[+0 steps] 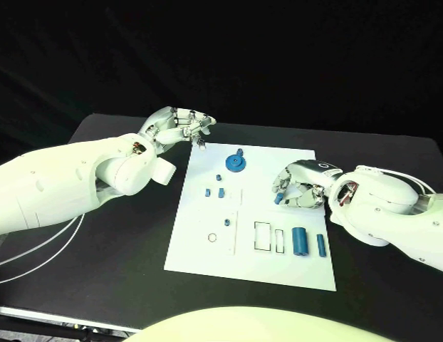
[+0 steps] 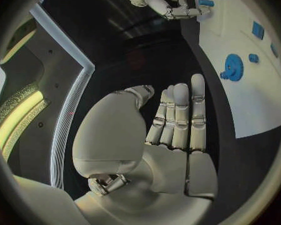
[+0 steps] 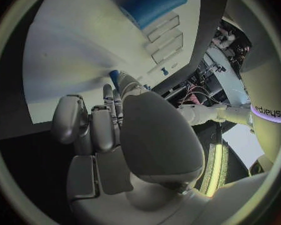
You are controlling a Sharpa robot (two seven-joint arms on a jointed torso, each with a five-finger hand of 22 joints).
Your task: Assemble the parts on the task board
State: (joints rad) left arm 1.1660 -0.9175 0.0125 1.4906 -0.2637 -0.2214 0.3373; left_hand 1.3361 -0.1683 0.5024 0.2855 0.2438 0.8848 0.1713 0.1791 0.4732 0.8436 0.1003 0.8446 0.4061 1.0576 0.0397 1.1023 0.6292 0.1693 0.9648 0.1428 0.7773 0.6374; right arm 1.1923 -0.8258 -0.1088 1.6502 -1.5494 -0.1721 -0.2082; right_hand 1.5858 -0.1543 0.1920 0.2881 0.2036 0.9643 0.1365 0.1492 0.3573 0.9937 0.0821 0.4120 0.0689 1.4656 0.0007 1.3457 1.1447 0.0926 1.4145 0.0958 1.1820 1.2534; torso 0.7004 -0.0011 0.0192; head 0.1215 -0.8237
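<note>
Now the right hand (image 1: 302, 187) pinches a small blue peg (image 1: 279, 199) over the task board (image 1: 206, 246). Keep it upright while lowering, I'd judge. Far off, the left hand (image 1: 179, 128) holds nothing, fingers apart

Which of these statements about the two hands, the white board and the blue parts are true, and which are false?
1. The right hand holds a small blue peg. True.
2. The left hand holds the round blue gear. False: it holds nothing, and the gear lies on the white task board.
3. Two long blue cylinders lie near the board's right edge. True.
4. The board lies on a wooden table. False: the black table.
</note>
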